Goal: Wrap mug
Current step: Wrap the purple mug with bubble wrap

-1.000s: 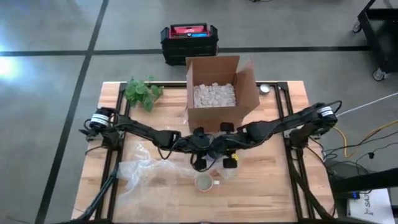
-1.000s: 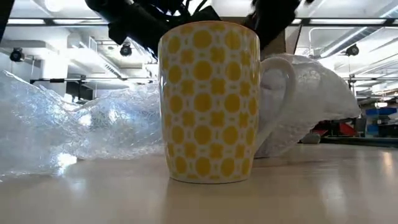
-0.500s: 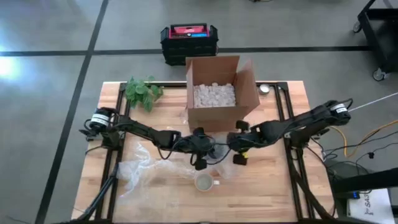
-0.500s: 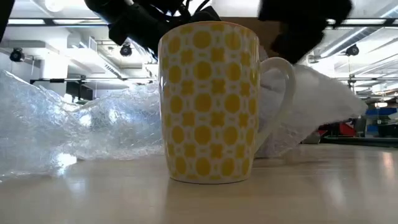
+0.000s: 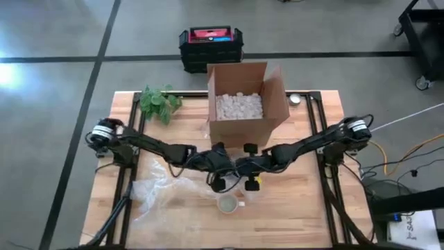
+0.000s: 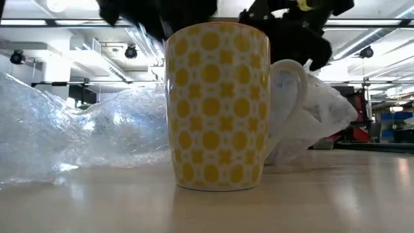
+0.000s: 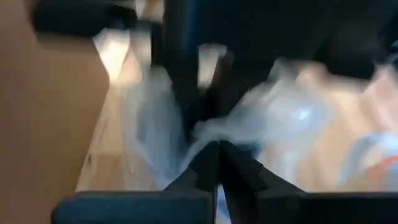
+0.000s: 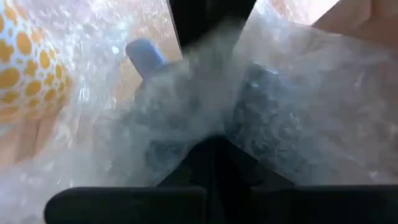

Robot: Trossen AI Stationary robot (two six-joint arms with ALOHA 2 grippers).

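A white ceramic mug with a yellow dot-and-cross pattern (image 6: 217, 107) stands upright on the wooden worktop (image 5: 291, 208), near its front edge, its handle toward the right arm's side. A sheet of clear bubble wrap (image 5: 159, 193) lies crumpled on the worktop beside and behind the mug, spreading toward the left arm's side.

Both arms reach in toward the middle of the worktop, just behind the mug. The left gripper (image 5: 217, 182) and the right gripper (image 5: 248, 182) hang close together, neither touching the mug. In the left wrist view the left fingers (image 7: 211, 163) are pressed together with a fold of bubble wrap pinched between them. In the right wrist view the right fingers (image 8: 214, 152) also meet on a bunched piece of the wrap, with the mug's yellow pattern showing off to one side, apart from them. From table height, the wrap held by the right gripper hangs behind the mug's handle.

Farther back stands an open brown cardboard box of white packing peanuts (image 5: 240, 105), with a green leafy sprig (image 5: 158, 102) well to its side.
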